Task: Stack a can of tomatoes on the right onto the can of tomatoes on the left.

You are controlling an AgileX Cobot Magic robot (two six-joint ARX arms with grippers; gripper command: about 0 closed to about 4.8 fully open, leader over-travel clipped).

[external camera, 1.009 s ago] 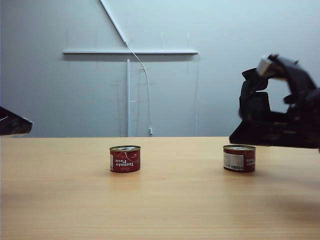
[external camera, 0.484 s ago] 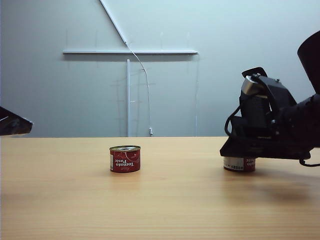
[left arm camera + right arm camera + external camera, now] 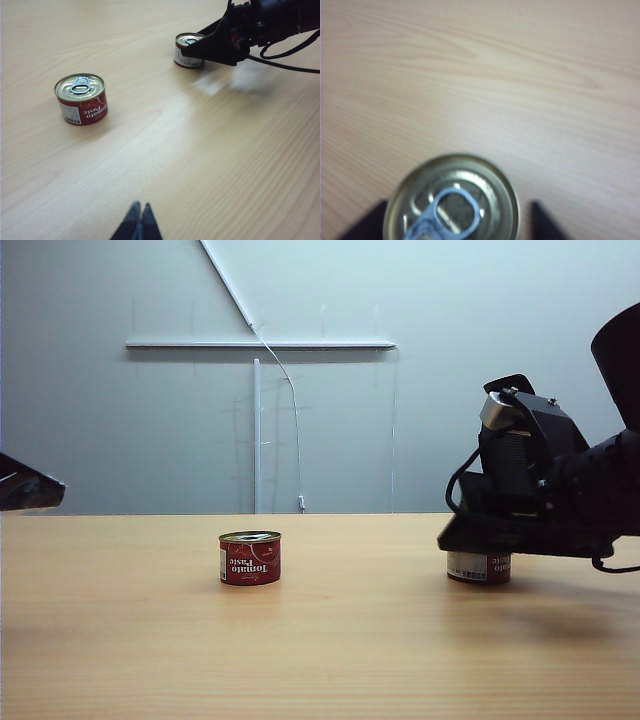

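Observation:
Two red tomato paste cans with pull-tab lids stand upright on the wooden table. The left can [image 3: 250,558] [image 3: 81,99] stands alone near the middle. The right can [image 3: 478,568] [image 3: 188,50] [image 3: 454,200] has my right gripper [image 3: 480,538] [image 3: 456,220] lowered over it. The jaws are open, one dark finger on each side of the can, and a gap shows between the rim and one finger [image 3: 542,222]. My left gripper [image 3: 141,206] is shut and empty, hovering over bare table well short of the left can.
The wooden table [image 3: 320,640] runs to a pale wall with a white rail [image 3: 260,344] and a hanging cable. A dark part of the left arm [image 3: 25,485] shows at the far left edge.
My right arm has come down and forward, so its gripper now covers the upper part of the right can. Both cans and the left arm have stayed still.

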